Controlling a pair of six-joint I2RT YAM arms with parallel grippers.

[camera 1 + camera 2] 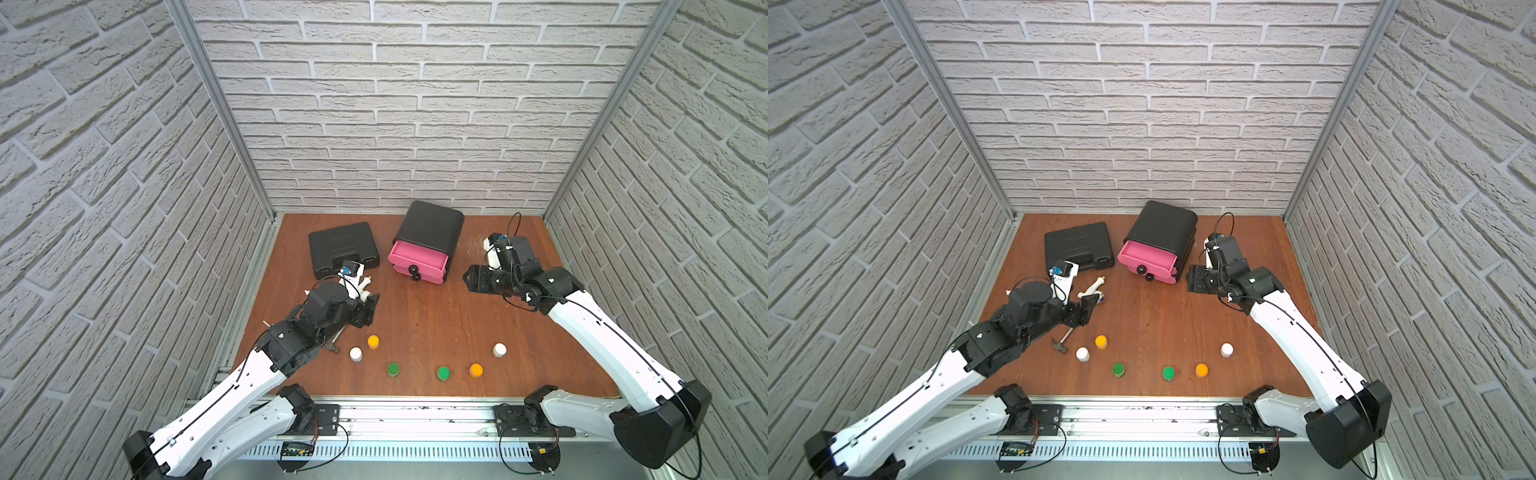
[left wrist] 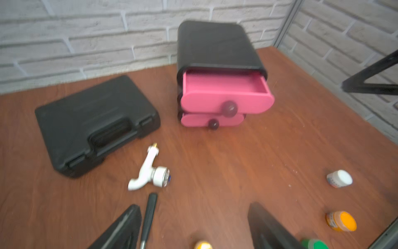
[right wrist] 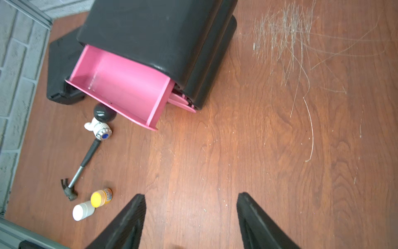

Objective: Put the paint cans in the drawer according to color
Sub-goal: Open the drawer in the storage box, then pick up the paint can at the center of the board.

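Pink drawer open, six paint cans stand lower centre, both arms' jaws released and empty: first grasp seems next

The left claw gapes, what looks like a hammer handle beside one finger.

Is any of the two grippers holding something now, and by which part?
Nothing is held. The left gripper and the right gripper both stand open, gripping nothing; the hammer lies beside the left gripper, outside its jaws.
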